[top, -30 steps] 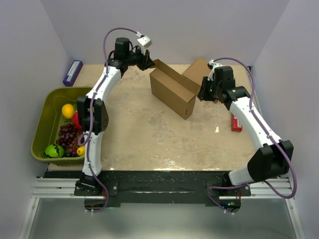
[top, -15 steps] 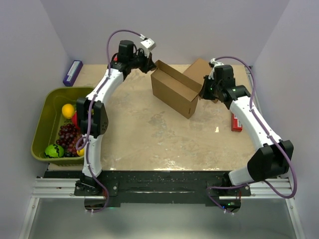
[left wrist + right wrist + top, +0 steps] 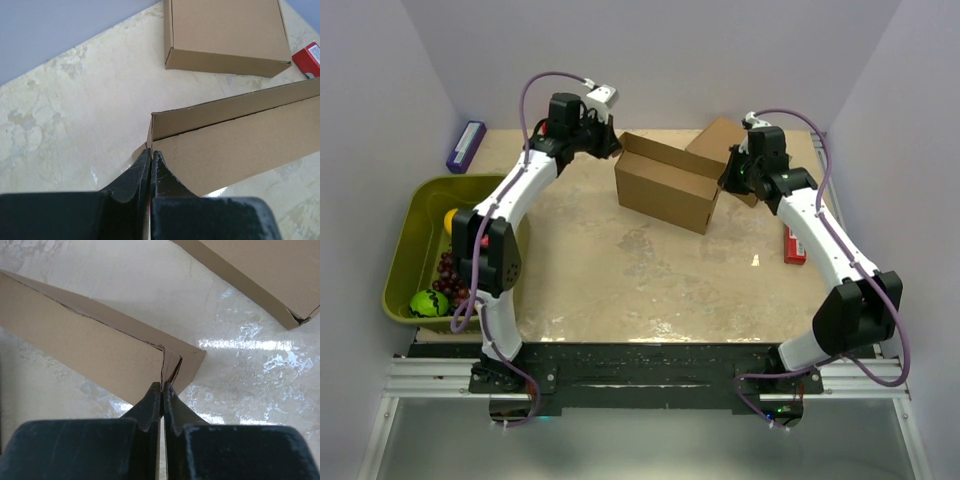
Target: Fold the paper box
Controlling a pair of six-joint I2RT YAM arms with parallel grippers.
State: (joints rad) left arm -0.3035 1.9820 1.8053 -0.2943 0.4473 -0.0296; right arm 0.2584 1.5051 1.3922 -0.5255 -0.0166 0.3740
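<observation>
The left gripper (image 3: 151,162) is pinched tight on the thin wall at the far left corner of the paper box (image 3: 665,188). The right gripper (image 3: 162,392) is clamped the same way on the end flap at the box's right corner, so the half-formed, open-topped carton stands across the far middle of the table (image 3: 620,270), held at both ends. To square it well, I judge that both arms should move together, with the long walls parallel and only a gentle pull, so the corrugated edge neither tears nor slips out. The finished carton (image 3: 718,138) sits just behind the right end. The near side offers room, with a red packet (image 3: 794,246) and the green fruit bin (image 3: 404,240) well off to either side.
</observation>
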